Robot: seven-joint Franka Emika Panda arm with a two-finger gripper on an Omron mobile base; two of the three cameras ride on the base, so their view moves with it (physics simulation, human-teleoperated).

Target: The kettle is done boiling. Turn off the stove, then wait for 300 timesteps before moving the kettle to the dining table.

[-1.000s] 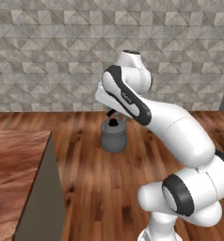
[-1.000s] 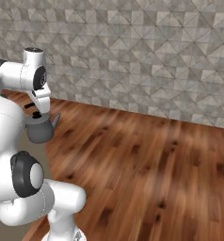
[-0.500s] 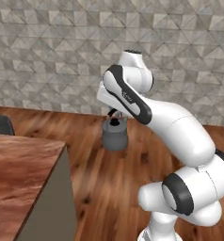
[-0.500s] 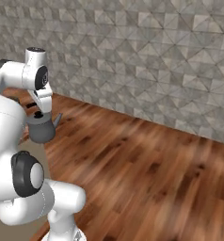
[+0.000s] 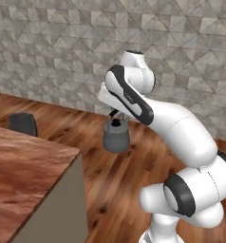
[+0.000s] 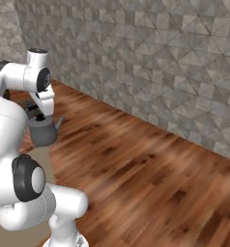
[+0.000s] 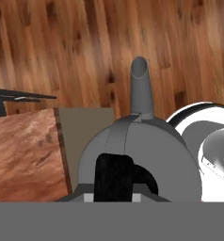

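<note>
The small grey kettle point(image 5: 116, 138) hangs in the air above the wooden floor. My gripper point(image 5: 116, 116) is shut on its thin black handle from above. In the right base view the kettle point(image 6: 43, 132) hangs under the gripper point(image 6: 39, 115), with its spout pointing right. The hand view looks straight down on the kettle point(image 7: 147, 150), with the gripper point(image 7: 113, 195) closed on the dark handle. The dining table point(image 5: 24, 175), with a reddish-brown top and beige side, lies to the kettle's lower left, and its corner point(image 7: 34, 150) is beside the kettle. The stove is out of view.
A dark grey stool point(image 5: 23, 124) stands behind the table's far edge. A grey stone-tiled wall point(image 5: 62, 52) runs along the back. Brown wooden floor point(image 6: 150, 169) stretches to the right of the arm.
The whole picture has shifted, so the base is moving. The table reaches further into the left base view and a stool has appeared. The kettle stays hanging in the shut gripper.
</note>
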